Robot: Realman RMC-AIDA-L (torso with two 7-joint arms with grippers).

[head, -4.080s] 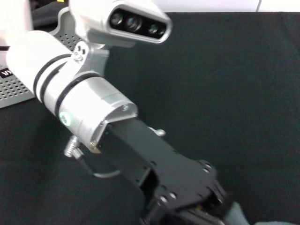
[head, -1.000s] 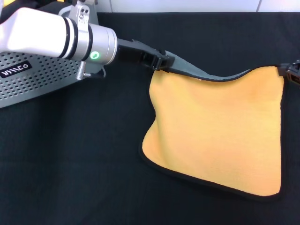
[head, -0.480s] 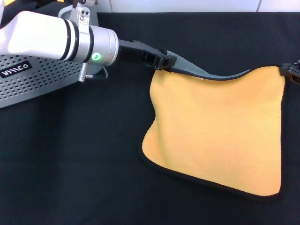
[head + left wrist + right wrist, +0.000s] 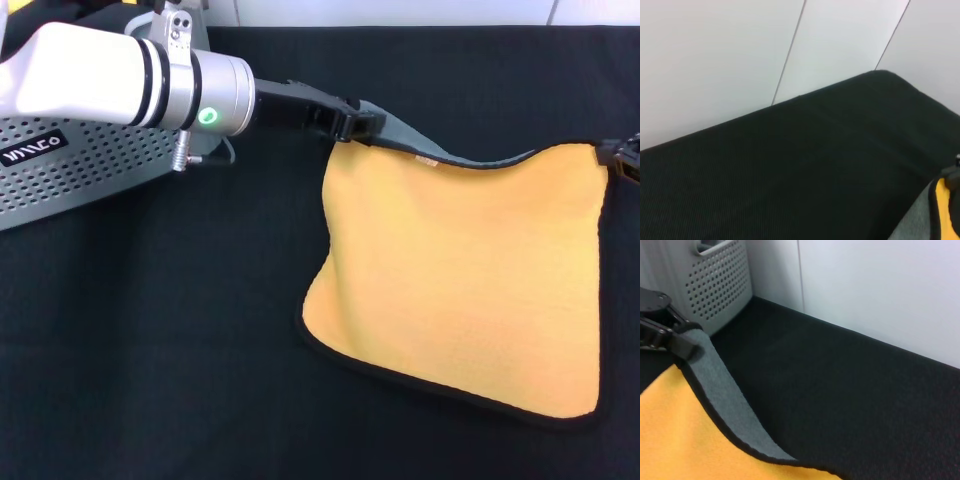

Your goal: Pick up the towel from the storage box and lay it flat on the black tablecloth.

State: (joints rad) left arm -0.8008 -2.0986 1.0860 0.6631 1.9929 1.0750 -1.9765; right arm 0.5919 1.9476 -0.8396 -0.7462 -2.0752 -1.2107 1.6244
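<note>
The towel (image 4: 465, 275) hangs stretched between two tools above the black tablecloth (image 4: 150, 350), yellow-orange face toward the head camera, its lower edge lying on the cloth. The left tool (image 4: 352, 127) is clamped on one upper corner; the right tool (image 4: 622, 155), cut off at the frame's edge, meets the other corner, but whether it is closed there cannot be made out.

The right wrist view shows the towel's grey reverse as a broad folded-over band along the sagging, black-trimmed top edge, with the left tool's dark fingers pinching its end in front of the storage box (image 4: 720, 282). The left wrist view shows just a sliver of yellow and grey at one corner, with bare tablecloth running back to a white wall (image 4: 740, 45).

In the head view the perforated grey storage box sits at the left edge, partly hidden by the left arm, well apart from the towel. Open black cloth lies to the left of and in front of the towel. A small white label (image 4: 430, 160) sits near the top hem; its print is unreadable.
</note>
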